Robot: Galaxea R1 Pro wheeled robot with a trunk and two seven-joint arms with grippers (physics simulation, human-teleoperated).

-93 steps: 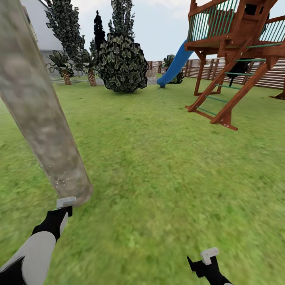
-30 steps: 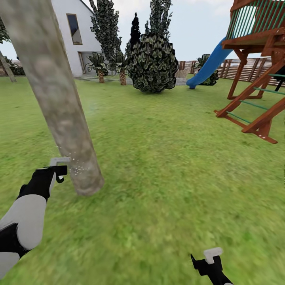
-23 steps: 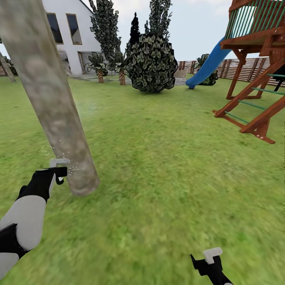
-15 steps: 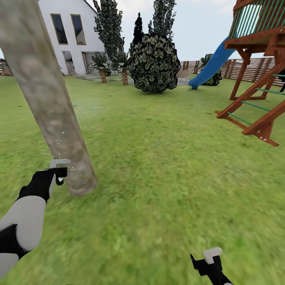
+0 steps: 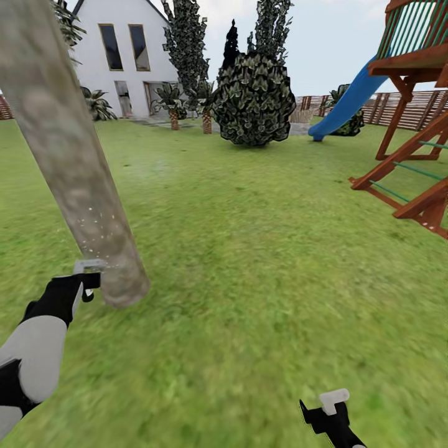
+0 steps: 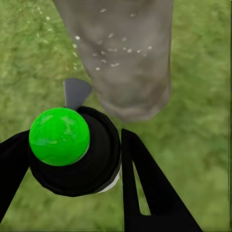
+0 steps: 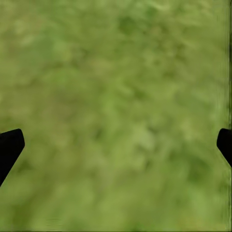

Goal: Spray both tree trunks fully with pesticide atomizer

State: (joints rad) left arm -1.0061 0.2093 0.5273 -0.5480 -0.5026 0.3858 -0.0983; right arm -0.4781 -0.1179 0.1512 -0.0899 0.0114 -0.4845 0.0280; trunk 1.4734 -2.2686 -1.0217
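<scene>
2 grippers show near the robot in the head view. The right gripper (image 5: 326,407) hangs low over the grass (image 5: 267,261), and in its wrist view its dark fingertips (image 7: 10,145) stand wide apart with nothing between them, so it is released and idle.

The left gripper (image 5: 87,274) is the working one. In its wrist view the black fingers (image 6: 145,193) are closed around the pesticide atomizer (image 6: 77,150), a round black body that carries a green ball on the side facing the camera, although a red tip is expected. A small grey piece pokes out ahead of it toward the wood; I judge it is the nozzle.

Just in front of the atomizer stands the tree trunk (image 5: 74,168). It lies forward and a little to the right of the left gripper, very near but, as far as I can tell, not touching. Its long axis runs upward and leans to the left in the head view, and it narrows toward the base. The left arm is clearly the nearer arm; the right one is well apart from it.

Fine white specks of pesticide (image 6: 113,50) sit on the lower part of the trunk, while the bark higher up looks bare. So I think the coming move must carry the nozzle upward along this axis.

Farther away stand a dark round bush (image 5: 254,99), a white house (image 5: 124,56), a blue slide (image 5: 348,99) and a wooden playhouse frame (image 5: 410,174).
</scene>
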